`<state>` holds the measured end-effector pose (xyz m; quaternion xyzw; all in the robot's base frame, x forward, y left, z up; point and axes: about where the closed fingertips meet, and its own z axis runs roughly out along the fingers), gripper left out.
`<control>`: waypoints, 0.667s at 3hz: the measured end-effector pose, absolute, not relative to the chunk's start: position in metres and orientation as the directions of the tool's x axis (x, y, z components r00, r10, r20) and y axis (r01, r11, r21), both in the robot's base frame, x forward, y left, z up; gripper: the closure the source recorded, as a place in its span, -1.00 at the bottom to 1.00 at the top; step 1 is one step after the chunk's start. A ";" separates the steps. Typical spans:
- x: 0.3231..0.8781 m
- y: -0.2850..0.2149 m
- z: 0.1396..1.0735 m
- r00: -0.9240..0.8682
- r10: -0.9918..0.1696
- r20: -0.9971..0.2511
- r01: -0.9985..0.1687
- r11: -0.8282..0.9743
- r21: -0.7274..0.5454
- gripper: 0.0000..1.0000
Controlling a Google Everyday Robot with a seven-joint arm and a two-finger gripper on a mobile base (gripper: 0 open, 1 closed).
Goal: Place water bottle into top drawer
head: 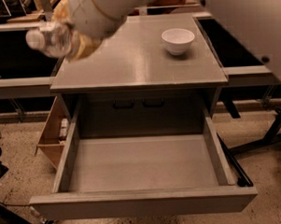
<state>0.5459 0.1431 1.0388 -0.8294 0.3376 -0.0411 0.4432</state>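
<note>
The water bottle (51, 39) is a clear ribbed bottle with a white cap pointing left. It lies sideways in my gripper (69, 42), which is shut on it, high over the table's left edge. My white arm reaches in from the top right. The top drawer (142, 163) is a wide grey metal drawer, pulled fully open below the tabletop, with nothing inside it. The bottle hangs above and to the left of the drawer's back left corner.
A white bowl (178, 40) stands on the grey table (138, 67) at the back right. A wooden box (52, 134) sits on the floor left of the drawer. Black frame legs (267, 136) stand at the right.
</note>
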 end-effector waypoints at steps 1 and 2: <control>0.507 0.157 0.938 0.743 -0.554 -0.376 -0.641 -0.426 -0.638 1.00; 0.489 0.158 0.897 0.740 -0.553 -0.382 -0.658 -0.481 -0.579 1.00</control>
